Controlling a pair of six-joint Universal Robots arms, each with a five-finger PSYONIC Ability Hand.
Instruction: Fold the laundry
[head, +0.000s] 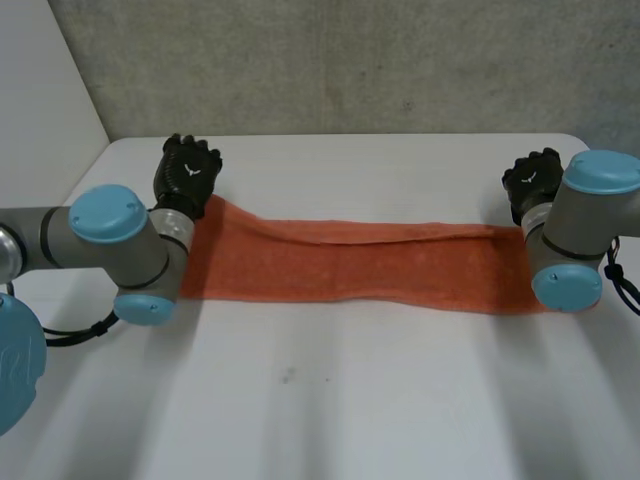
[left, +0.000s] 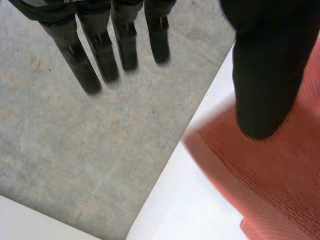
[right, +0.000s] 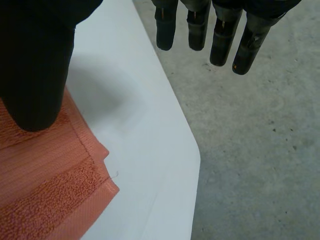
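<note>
Towel (head: 360, 265): orange, lying flat as a long strip across the table (head: 330, 400), parallel to its far edge, with one end toward the left edge and one toward the right. A layered fold line runs along the strip's far side. My left hand (head: 187, 175) sits at the towel's far left corner and my right hand (head: 532, 180) at its far right corner. Left wrist view: fingers (left: 80, 55) straight, reaching past the table's edge over the floor (left: 75, 160), thumb above the towel corner, nothing grasped; released. Right wrist view: fingers (right: 220, 35) straight over the floor, thumb above the doubled towel corner; released. I cannot tell whether either thumb touches the cloth. My right arm (head: 575, 240) covers the strip's right end.
</note>
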